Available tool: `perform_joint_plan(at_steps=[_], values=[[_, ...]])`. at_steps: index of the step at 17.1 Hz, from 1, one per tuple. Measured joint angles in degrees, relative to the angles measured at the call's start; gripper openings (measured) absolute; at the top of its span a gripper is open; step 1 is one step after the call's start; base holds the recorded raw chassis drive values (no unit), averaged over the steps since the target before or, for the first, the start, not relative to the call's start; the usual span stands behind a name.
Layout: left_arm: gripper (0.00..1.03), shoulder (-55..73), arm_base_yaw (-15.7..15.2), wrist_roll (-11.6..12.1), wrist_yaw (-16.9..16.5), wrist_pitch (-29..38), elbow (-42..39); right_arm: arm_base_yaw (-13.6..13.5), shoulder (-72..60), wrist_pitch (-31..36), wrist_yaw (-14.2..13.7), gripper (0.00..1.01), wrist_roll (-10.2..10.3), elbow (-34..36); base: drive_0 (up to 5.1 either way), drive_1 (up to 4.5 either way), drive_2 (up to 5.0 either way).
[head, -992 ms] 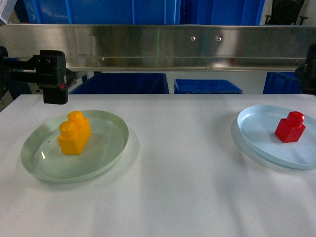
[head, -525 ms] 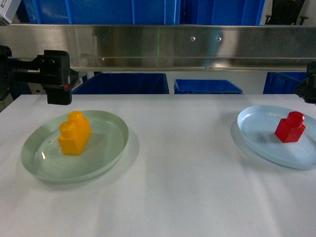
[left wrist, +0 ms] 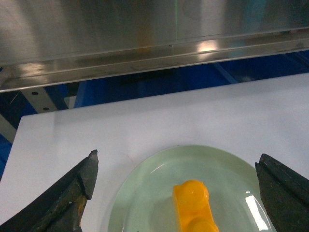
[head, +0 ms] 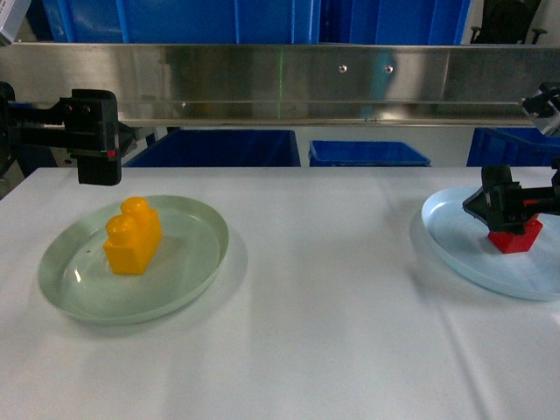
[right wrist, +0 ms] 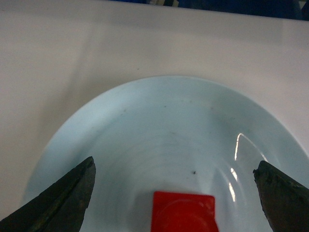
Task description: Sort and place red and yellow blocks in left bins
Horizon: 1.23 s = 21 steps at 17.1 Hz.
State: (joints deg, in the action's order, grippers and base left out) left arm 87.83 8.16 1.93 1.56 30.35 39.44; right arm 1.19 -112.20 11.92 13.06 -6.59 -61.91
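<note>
Hovering wide open over the red block [head: 514, 240] at right frame, the right gripper [head: 507, 207] grips nothing; the left gripper [left wrist: 176, 191] gapes above the yellow block [head: 132, 237]. Neither block binned yet.

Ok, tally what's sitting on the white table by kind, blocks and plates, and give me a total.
Blocks: 2, the glossy orange-yellow two-stud plastic brick and the small red plastic brick.
Plates: 2, the round pale green plate and the round pale blue plate.
Total: 4.
</note>
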Motion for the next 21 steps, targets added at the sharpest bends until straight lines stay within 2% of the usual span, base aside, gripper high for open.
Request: perform_joint_plan(at_steps=[4,9,11,16,17,20,21], values=[[0.98,0.0,0.0,0.0,0.0,0.0,0.0,0.5,-3.0,-1.9,0.4,0.98,-0.5,-3.5,0.0,0.0,0.0],[0.98,0.0,0.0,0.0,0.0,0.0,0.0,0.7,-5.8,-3.9,1.6,0.98,2.3,-5.0,0.0,0.0,0.0],[0.98,0.0,0.0,0.0,0.0,0.0,0.0,0.7,-5.9,-4.4,1.8,0.82,2.8,-5.3,0.0,0.0,0.0],[0.98,0.0,0.0,0.0,0.0,0.0,0.0,0.7,-6.0,-4.6,2.4,0.32,3.2,-5.3,0.0,0.0,0.0],[0.98,0.0,0.0,0.0,0.0,0.0,0.0,0.7,-6.0,-4.6,2.4,0.29,3.2,-5.3,0.0,0.0,0.0],[0.98,0.0,0.0,0.0,0.0,0.0,0.0,0.7,-5.9,-3.4,2.1,0.29,3.2,-4.8,0.0,0.0,0.0],[0.98,0.0,0.0,0.0,0.0,0.0,0.0,0.7,-5.1,-2.8,1.7,0.29,3.9,-4.0,0.0,0.0,0.0]])
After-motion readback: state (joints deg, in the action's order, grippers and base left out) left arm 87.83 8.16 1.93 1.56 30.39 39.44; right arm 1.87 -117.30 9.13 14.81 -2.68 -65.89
